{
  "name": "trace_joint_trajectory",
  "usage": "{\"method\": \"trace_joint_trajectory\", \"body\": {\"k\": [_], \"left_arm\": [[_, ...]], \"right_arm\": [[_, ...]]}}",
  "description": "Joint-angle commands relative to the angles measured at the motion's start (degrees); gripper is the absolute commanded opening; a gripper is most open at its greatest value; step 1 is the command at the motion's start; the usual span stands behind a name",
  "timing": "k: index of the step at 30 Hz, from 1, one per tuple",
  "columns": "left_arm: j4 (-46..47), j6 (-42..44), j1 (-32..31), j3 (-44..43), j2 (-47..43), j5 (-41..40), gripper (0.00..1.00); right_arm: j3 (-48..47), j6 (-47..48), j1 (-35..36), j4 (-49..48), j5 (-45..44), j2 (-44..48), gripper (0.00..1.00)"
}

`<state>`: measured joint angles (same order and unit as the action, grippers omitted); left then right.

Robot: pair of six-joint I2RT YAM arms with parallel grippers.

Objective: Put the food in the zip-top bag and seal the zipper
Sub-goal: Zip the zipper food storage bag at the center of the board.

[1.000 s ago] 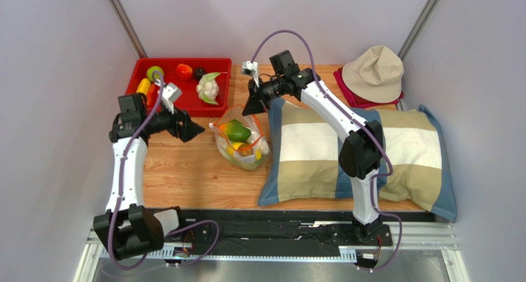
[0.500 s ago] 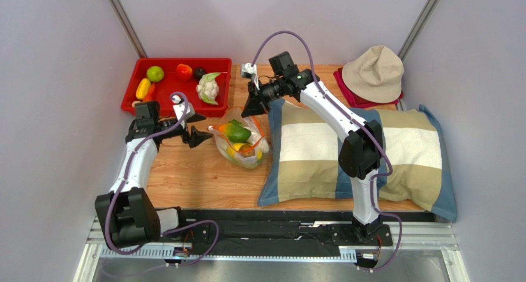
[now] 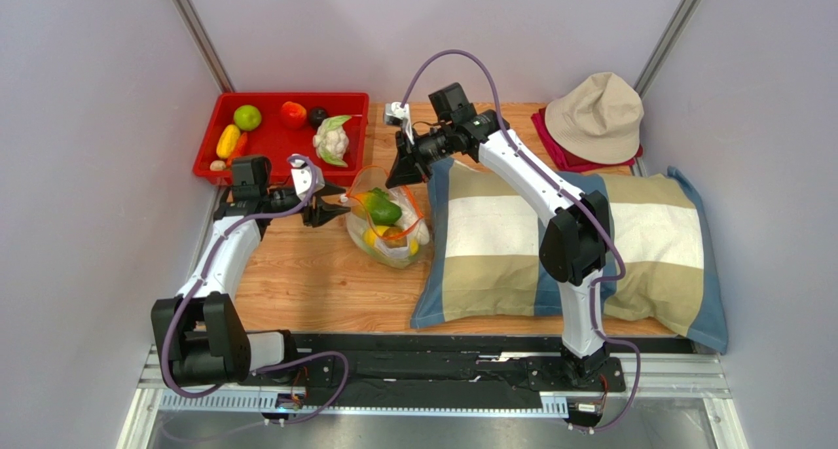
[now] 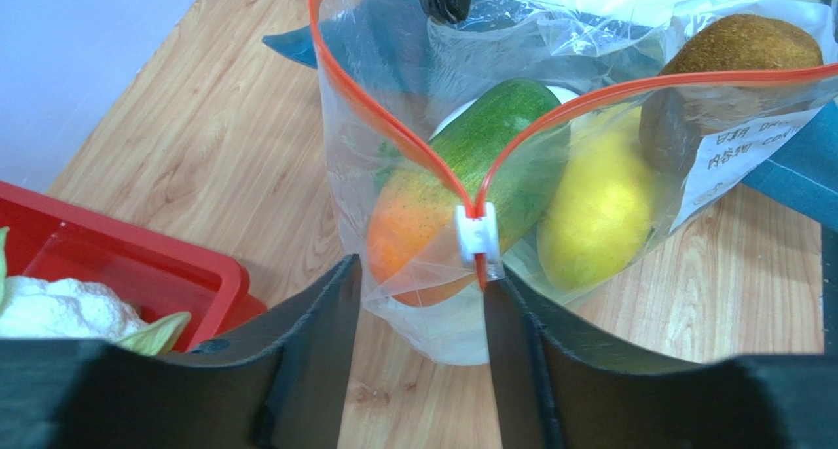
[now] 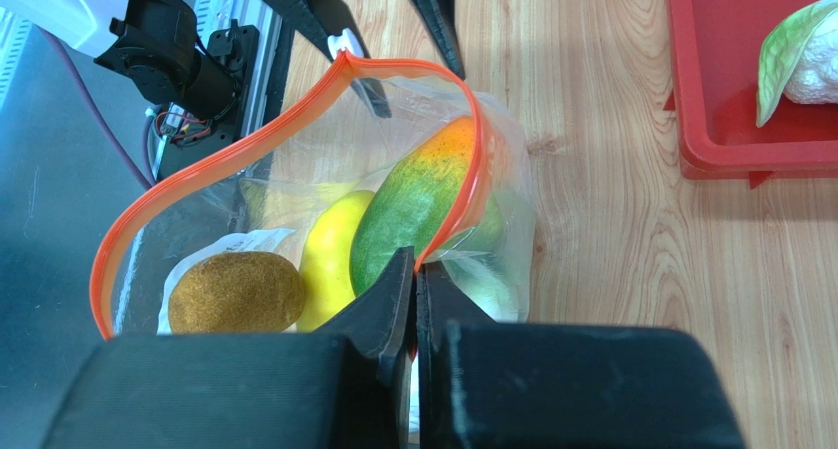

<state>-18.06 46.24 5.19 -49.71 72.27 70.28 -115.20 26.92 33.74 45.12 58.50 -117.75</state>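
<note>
We see our left hand with its fingers apart, the white slider of the zipper just ahead, close to one fingertip. That orange-red strip spreads in a V across the zip-top bag, which holds a green-orange mango, a yellow fruit and a brown kiwi. The bag sits on the bench near a red tray

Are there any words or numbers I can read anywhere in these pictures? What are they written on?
White label on the zip-top bag: a few rows of dark printed writing, too small and blurred to read.
Nothing else in the three views shows any word, number, brand or sign.
</note>
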Motion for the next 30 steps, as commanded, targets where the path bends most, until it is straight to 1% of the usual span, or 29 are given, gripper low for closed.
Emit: {"method": "trace_joint_trajectory", "body": {"k": [1, 5, 9, 10, 11, 12, 15, 16, 18, 19, 21, 22, 24, 25, 27, 28, 29, 30], "left_arm": [[-3.4, 6.3, -0.4, 0.1, -1.8, 4.4, 0.68], [-3.6, 7.4, -0.6, 1.3, -2.3, 3.9, 0.76], [-3.6, 7.1, -0.9, 0.2, -0.3, 3.6, 0.76], [-3.6, 7.3, -0.9, 0.1, -0.2, 3.7, 0.75], [-3.4, 7.3, -1.1, 0.1, 0.1, 3.5, 0.71], [-3.0, 7.0, -1.0, -0.1, 0.3, 3.3, 0.6], [-2.1, 4.0, -0.9, -1.0, -0.4, 2.3, 0.42], [-2.1, 3.3, -0.9, -1.2, -0.7, 2.2, 0.29], [-2.9, 0.8, -1.0, -2.1, -1.9, 2.6, 0.15], [-4.0, 0.3, -0.8, -2.6, -2.2, 2.8, 0.02], [-8.4, 0.9, -0.7, -4.2, -3.0, 3.3, 0.0], [-10.2, 1.3, -0.8, -4.7, -3.4, 3.2, 0.0], [-15.2, 2.9, -0.8, -6.9, -4.0, 2.7, 0.0], [-16.7, 3.1, -0.9, -7.7, -4.2, 2.4, 0.0], [-19.1, 2.5, -0.9, -9.7, -4.4, 1.9, 0.0], [-19.2, 1.0, -0.9, -10.1, -4.5, 1.6, 0.0], [-19.2, 0.3, -0.9, -10.6, -4.5, 1.2, 0.0], [-19.8, -0.1, -0.9, -11.5, -4.4, 1.0, 0.0]], "right_arm": [[-0.6, 1.8, 0.3, -0.6, 1.3, 2.1, 0.02], [-0.8, 1.6, 0.2, -0.6, 1.6, 1.8, 0.02], [-1.3, 1.4, 0.2, -0.6, 1.7, 1.6, 0.02], [-1.5, 1.4, 0.2, -0.4, 1.6, 1.5, 0.02], [-1.5, 1.4, 0.2, -0.3, 1.7, 1.5, 0.02], [-1.6, 1.5, 0.2, -0.2, 1.6, 1.4, 0.02], [-1.4, 1.7, 0.1, -0.1, 1.4, 1.5, 0.02], [-1.3, 1.8, 0.1, -0.1, 1.3, 1.6, 0.02], [-1.3, 1.9, 0.1, -0.1, 1.0, 1.4, 0.03], [-1.5, 1.9, 0.1, -0.1, 0.8, 1.3, 0.03], [-1.8, 1.6, -0.2, 0.1, -0.2, 1.5, 0.05], [-2.2, 1.3, -0.7, 0.1, -0.7, 1.6, 0.1], [-3.3, -1.1, -1.0, 0.1, -2.2, 1.7, 0.24], [-4.0, -2.0, -1.2, 0.1, -2.8, 2.1, 0.41], [-5.8, -4.0, -1.3, -0.2, -4.0, 2.8, 0.53], [-5.8, -4.8, -1.2, -1.3, -4.0, 4.1, 0.63], [-4.7, -7.0, -1.1, -2.7, -4.4, 5.1, 0.68], [-3.6, -8.4, -1.0, -7.0, -4.5, 6.1, 0.71]]}}
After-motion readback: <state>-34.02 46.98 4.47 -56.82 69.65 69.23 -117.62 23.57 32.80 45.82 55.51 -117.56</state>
